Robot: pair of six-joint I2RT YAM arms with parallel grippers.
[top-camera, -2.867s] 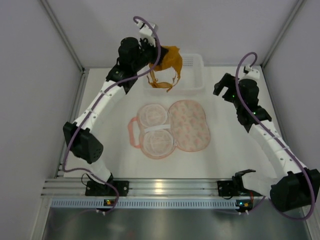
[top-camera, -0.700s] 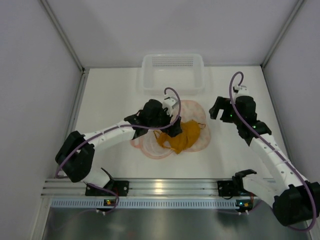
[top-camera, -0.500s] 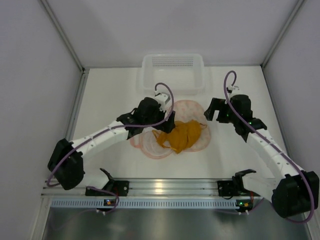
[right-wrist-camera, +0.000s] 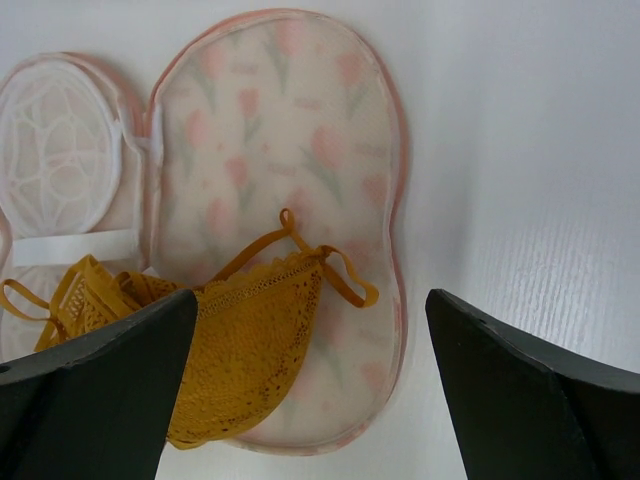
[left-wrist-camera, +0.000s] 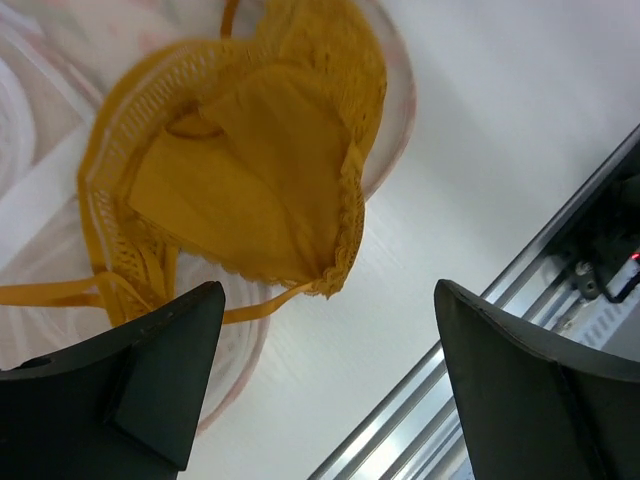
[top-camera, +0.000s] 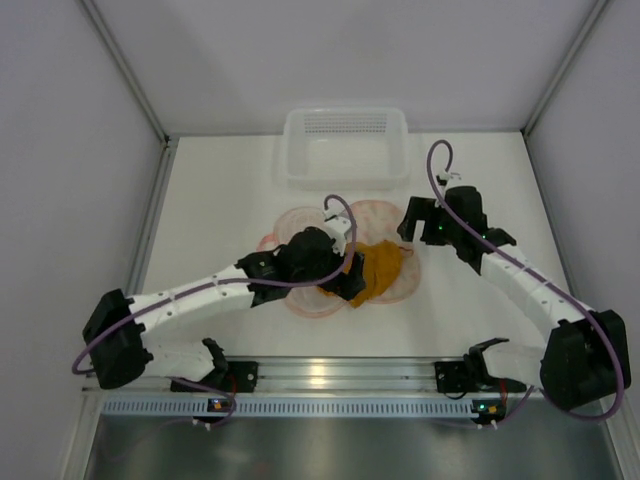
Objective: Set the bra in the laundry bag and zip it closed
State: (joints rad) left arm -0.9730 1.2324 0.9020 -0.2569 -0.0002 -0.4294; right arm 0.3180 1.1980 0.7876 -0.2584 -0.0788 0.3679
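The mustard-orange bra (top-camera: 378,270) lies crumpled on the open laundry bag (top-camera: 393,219), mostly on its pink printed half (right-wrist-camera: 290,130). One edge spreads onto the white mesh half (right-wrist-camera: 58,150). My left gripper (top-camera: 345,283) is open just above the bra's near left edge and holds nothing. In the left wrist view the bra (left-wrist-camera: 250,180) sits beyond the spread fingers of the left gripper (left-wrist-camera: 328,320). My right gripper (top-camera: 408,222) hovers open at the bag's right side. In the right wrist view the bra (right-wrist-camera: 240,345) and a looped strap (right-wrist-camera: 345,275) lie under the right gripper (right-wrist-camera: 310,315).
A white slotted plastic basket (top-camera: 392,150) stands at the back of the table behind the bag. The aluminium rail (left-wrist-camera: 540,300) with the arm bases runs along the near edge. The bag's coral loop handle (top-camera: 266,242) pokes out at the left.
My left gripper carried the bra from the basket to the bag, opened and let it drop, then shifted toward the near side. My right arm has come in toward the bag's right edge.
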